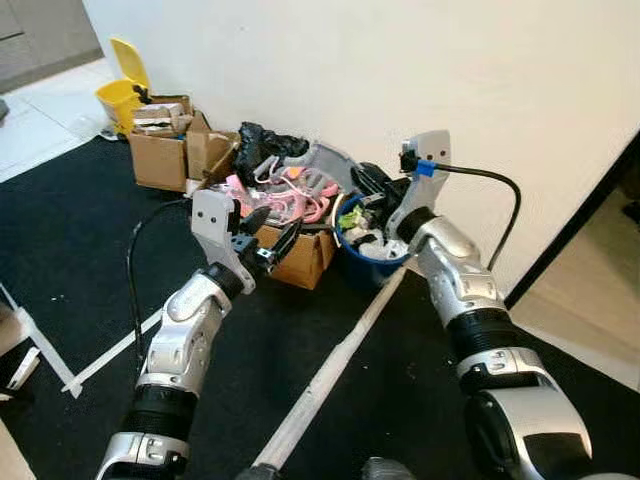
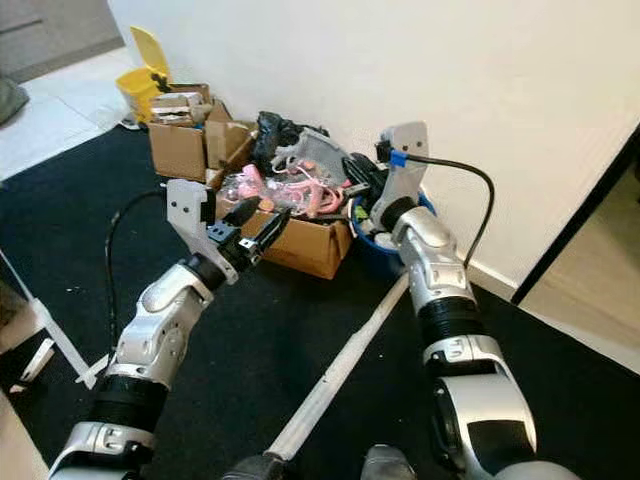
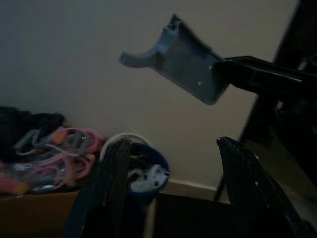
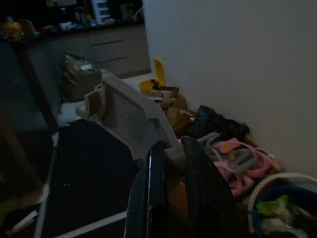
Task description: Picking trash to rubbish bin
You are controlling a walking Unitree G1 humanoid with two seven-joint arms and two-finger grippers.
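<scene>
My right gripper (image 1: 366, 181) is shut on a flat grey plastic piece (image 1: 330, 160), holding it in the air above the boxes, just left of the blue rubbish bin (image 1: 376, 270). The bin stands against the white wall with white and green scraps inside. In the right wrist view the fingers (image 4: 193, 168) pinch the piece's (image 4: 129, 114) lower edge. My left gripper (image 1: 275, 226) is open with nothing in it, low in front of the cardboard box and pointing toward the bin (image 3: 154, 159). From the left wrist view the piece (image 3: 178, 62) hangs high above.
A cardboard box (image 1: 303, 256) heaped with pink tangled items (image 1: 300, 195) sits left of the bin, a black bag (image 1: 265, 145) behind it. More boxes (image 1: 165, 152) and a yellow bin (image 1: 124, 92) stand further left. A white pole (image 1: 330, 370) lies across the black carpet.
</scene>
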